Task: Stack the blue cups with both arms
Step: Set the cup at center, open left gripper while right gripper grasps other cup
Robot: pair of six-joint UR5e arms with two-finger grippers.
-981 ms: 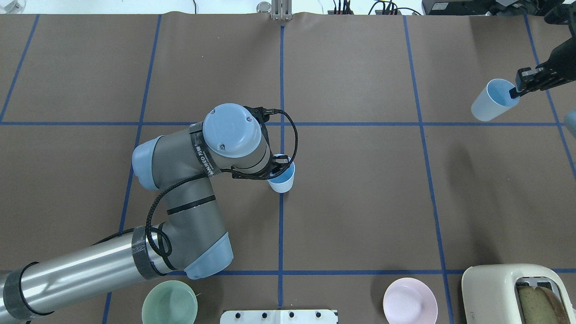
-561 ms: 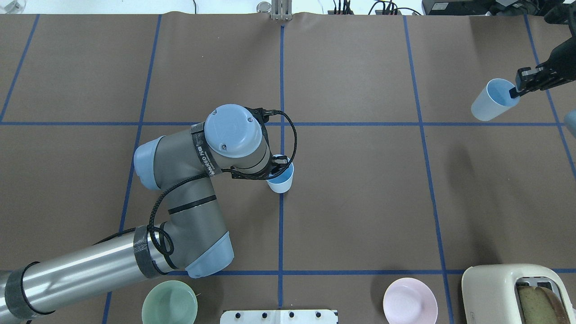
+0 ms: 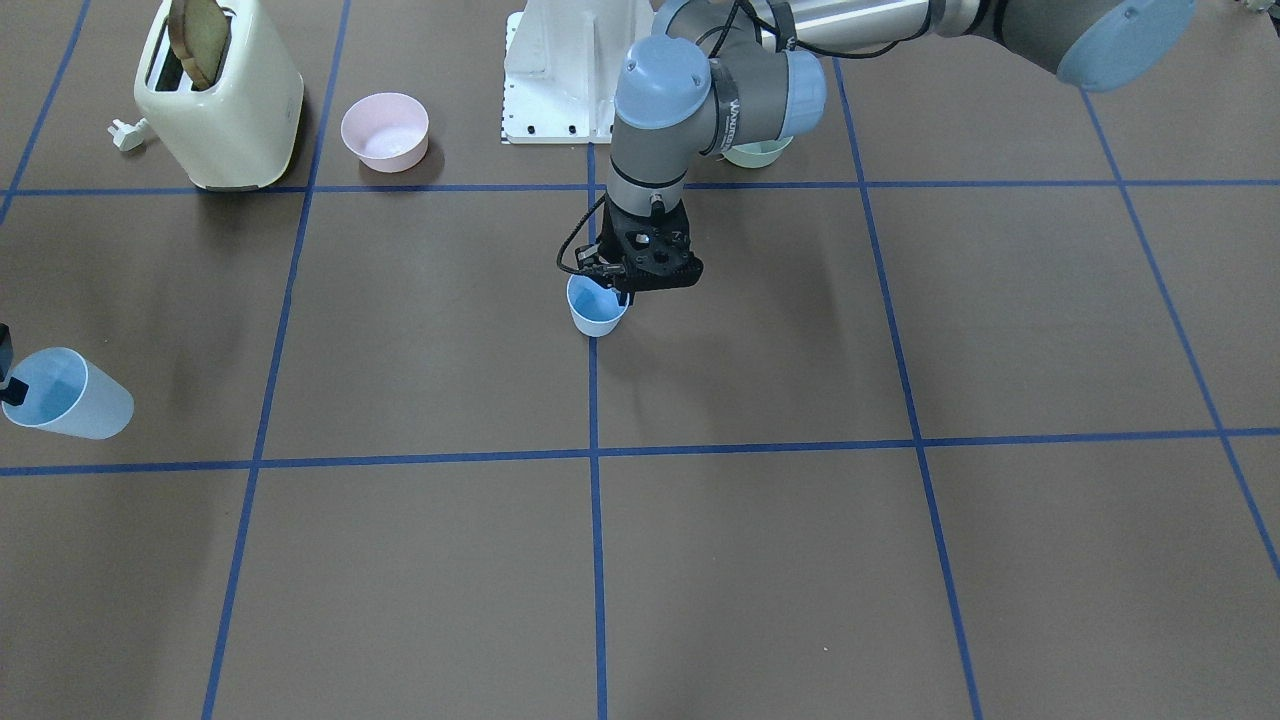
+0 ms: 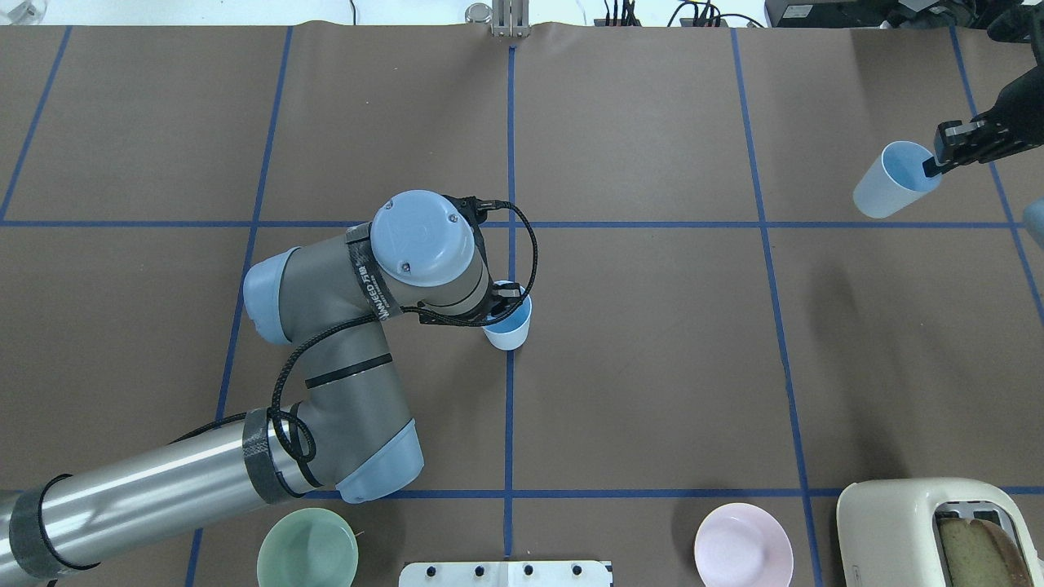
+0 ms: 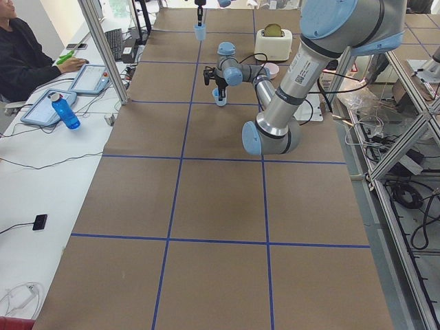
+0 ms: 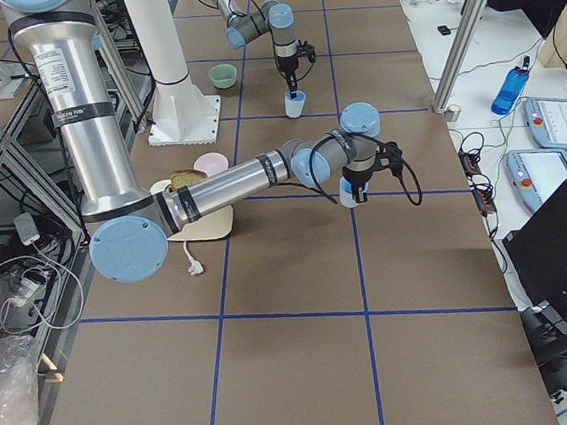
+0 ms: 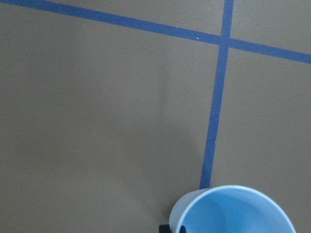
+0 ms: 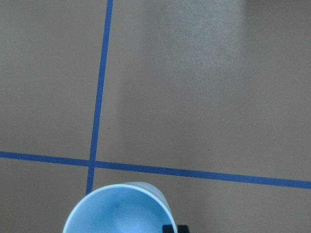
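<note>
**Blue cups (image 4: 509, 328) each in a claw, not yet stacked**

The left claw (image 3: 622, 291) is closed narrow on the rim of the middle cup (image 3: 597, 312), one finger inside and one outside. Its wrist view shows only that rim and a sliver of black fingertip (image 7: 170, 229). The cup stands upright on the centre tape line (image 4: 509, 424), about the middle of the tabletop (image 4: 652, 367). I cannot tell whether it rests there or hangs just clear of it.

The right claw (image 4: 935, 165) likewise pinches the rim of the outer cup (image 4: 887, 187), close to the right edge and toward the far right corner. This cup looks to be held aloft. The two cups are well apart.

My reading is that both grasps are made and the step in hand is bringing the cups together. Next, one cup should be held steady or set down upright. The other must be carried over it with the mouths lined up, lowered base first straight in, then released.
</note>
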